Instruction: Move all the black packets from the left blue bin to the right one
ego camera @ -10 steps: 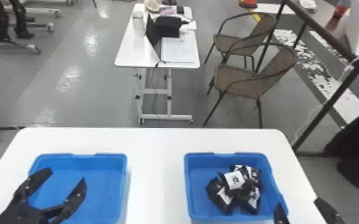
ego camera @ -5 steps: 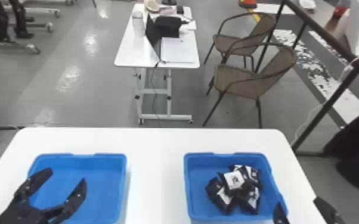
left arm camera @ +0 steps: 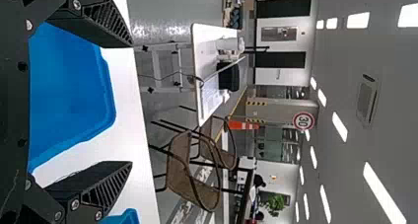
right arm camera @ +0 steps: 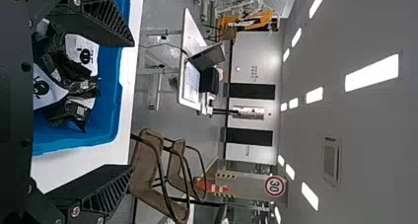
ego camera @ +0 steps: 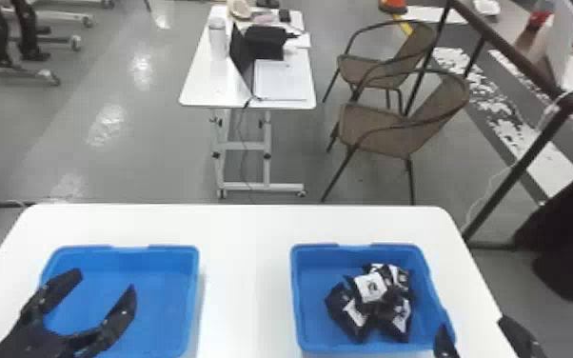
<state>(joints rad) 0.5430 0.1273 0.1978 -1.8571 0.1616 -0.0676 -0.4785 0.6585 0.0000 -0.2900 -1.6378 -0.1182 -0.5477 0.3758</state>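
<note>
Nothing has visibly moved: our left fingers point(ego camera: 121, 309) and right fingers point(ego camera: 518, 335) are open, the latter beside the right bin point(ego camera: 299, 297) holding black packets point(ego camera: 371, 288). Transfer seems done; we should withdraw.

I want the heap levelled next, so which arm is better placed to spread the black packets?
Right, I'd judge: its open gripper hangs at the right bin's edge, where the packets lie heaped, while the left gripper hovers over the left bin.
</note>
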